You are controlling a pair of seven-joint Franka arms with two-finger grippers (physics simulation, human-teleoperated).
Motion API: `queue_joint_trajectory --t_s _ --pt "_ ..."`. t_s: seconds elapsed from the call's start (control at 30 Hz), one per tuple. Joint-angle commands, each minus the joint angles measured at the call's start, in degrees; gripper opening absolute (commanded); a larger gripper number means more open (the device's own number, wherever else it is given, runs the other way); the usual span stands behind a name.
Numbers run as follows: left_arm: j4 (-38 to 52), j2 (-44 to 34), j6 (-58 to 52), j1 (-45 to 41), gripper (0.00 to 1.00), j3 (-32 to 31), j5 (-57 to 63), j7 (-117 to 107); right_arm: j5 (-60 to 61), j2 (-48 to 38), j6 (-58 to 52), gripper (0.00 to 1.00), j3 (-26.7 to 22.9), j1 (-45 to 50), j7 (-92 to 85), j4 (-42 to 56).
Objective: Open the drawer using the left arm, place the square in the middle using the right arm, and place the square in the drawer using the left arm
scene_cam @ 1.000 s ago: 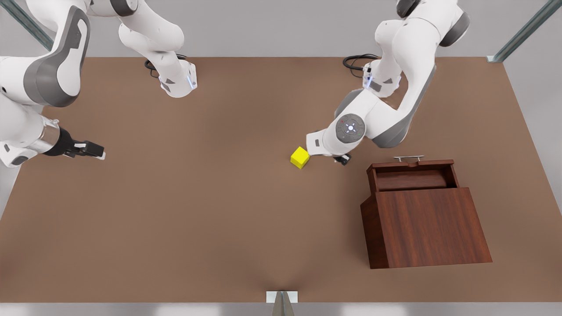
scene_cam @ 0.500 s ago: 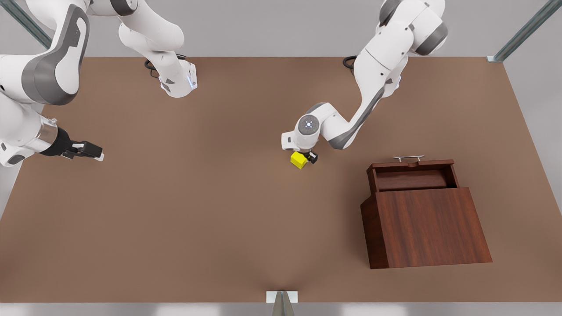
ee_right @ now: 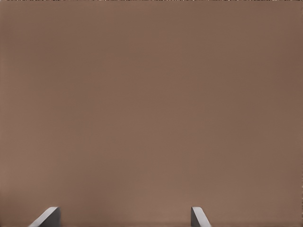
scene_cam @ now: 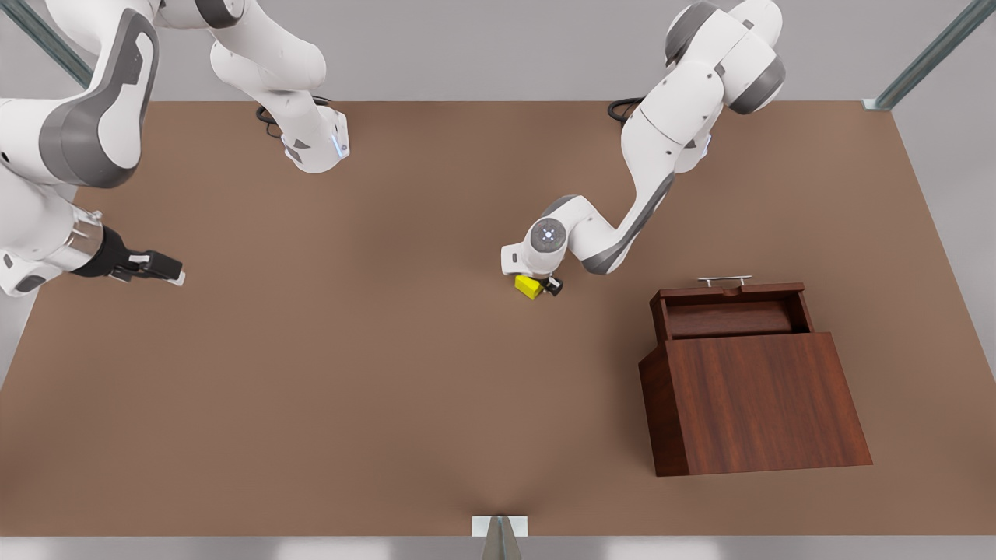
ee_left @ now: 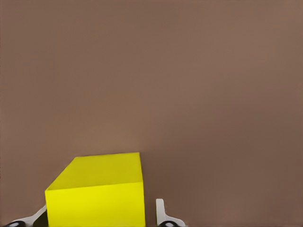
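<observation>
The square (scene_cam: 528, 288), a small yellow cube, rests on the brown tabletop near the middle (scene_cam: 436, 311). My left gripper (scene_cam: 538, 283) has come down over it on the arm at the front view's right. In the left wrist view the square (ee_left: 97, 191) sits between the fingertips (ee_left: 161, 215) of my left gripper (ee_left: 102, 216), which is open, with a narrow gap showing on one side. The drawer (scene_cam: 730, 317) of the wooden box (scene_cam: 759, 400) is pulled out, its silver handle (scene_cam: 724, 278) facing the far side. My right gripper (scene_cam: 173, 274) waits open at the front view's left.
The wooden box takes up the near part of the front view's right. Both arm bases (scene_cam: 315, 144) stand along the far table edge with black cables. In the right wrist view, bare tabletop (ee_right: 151, 104) lies beyond the spread fingertips (ee_right: 198, 215).
The left arm swung from beside the square to over it and came down, so its fingers now straddle the cube. The right arm has barely moved.
</observation>
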Motion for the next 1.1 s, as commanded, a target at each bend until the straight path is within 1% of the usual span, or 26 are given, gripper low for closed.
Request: queue_joint_trajectory --t_s 0.0,0.13,0.47,0.5,0.53,0.57,0.6,0.63,0.67,0.7,0.73,0.77,0.8,0.83,0.9,0.93,0.97,1.07 --pt "0.0 0.01 0.06 -0.03 0.61 0.0 0.0 0.0 -0.01 0.0 0.0 1.0 0.0 0.03 0.0 0.0" --pt "0.0 0.45 -0.03 -0.3 0.61 0.09 0.0 -0.53 -0.01 0.0 0.18 1.0 0.0 0.03 0.0 -0.09" --pt "0.62 -1.3 -1.26 0.41 0.61 0.18 -0.44 -1.32 -0.01 0.17 0.26 1.0 0.0 0.03 0.18 -0.17" --pt "1.57 -4.81 -7.29 0.32 0.62 0.44 -0.88 -3.42 -0.01 0.26 0.27 1.0 0.0 0.03 0.18 -0.17" --pt "4.39 -9.72 -17.84 0.41 0.62 1.14 -1.49 -11.83 -0.01 0.17 0.26 1.0 0.0 0.03 0.18 -0.17" --pt "6.59 -14.91 -25.93 0.41 0.62 1.41 -2.11 -23.87 0.08 0.17 0.26 1.0 0.0 0.03 0.26 -0.09" --pt "7.99 -17.73 -29.89 0.58 0.62 1.84 -2.11 -29.69 0.08 0.09 0.26 1.0 0.0 0.03 0.26 -0.09" --pt "8.97 -21.59 -33.59 0.76 0.62 5.26 -3.77 -33.48 0.08 0.0 0.26 1.0 0.0 0.03 0.18 -0.09" --pt "8.88 -25.64 -34.22 5.13 0.62 7.9 -7.11 -34.89 0.08 -0.09 0.18 1.0 0.0 -0.06 0.18 -0.09" --pt "8.44 -28.02 -34.39 10.33 0.62 8.0 -7.65 -35.07 0.08 -0.09 0.18 1.0 0.0 -0.06 0.18 -0.09" --pt "8.09 -28.99 -34.48 16.39 0.63 8.0 -7.47 -33.84 0.08 -0.09 0.09 1.0 0.0 -0.06 0.18 -0.09" --pt "7.74 -28.9 -34.39 20.7 0.63 8.09 -7.38 -30.25 0.08 -0.09 0.09 1.0 0.0 -0.06 0.18 0.0" --pt "6.86 -28.9 -33.78 23.26 0.63 9.05 -7.29 -25.41 0.08 -0.09 0.09 1.0 0.0 -0.06 0.18 -0.09" --pt "5.02 -28.55 -32.9 23.43 0.63 10.72 -7.29 -21.45 0.08 0.0 0.18 1.0 0.0 -0.06 0.18 0.0" --pt "-0.26 -28.55 -27.37 24.22 0.63 10.72 -6.86 -15.75 0.08 0.0 0.18 1.0 0.0 -0.06 0.18 0.0" --pt "-1.84 -28.46 -26.4 25.89 0.63 10.72 -6.33 -8.19 0.08 -0.09 0.09 1.0 0.0 -0.06 0.18 -0.09" --pt "-2.55 -28.46 -26.48 27.03 0.63 10.72 -5.19 -3.35 0.08 -0.09 0.18 1.0 -0.09 -0.06 0.18 0.0" --pt "-2.37 -27.41 -24.73 30.02 0.63 10.72 -4.31 -1.85 0.08 -0.09 0.18 1.0 -0.09 -0.06 0.18 0.0"
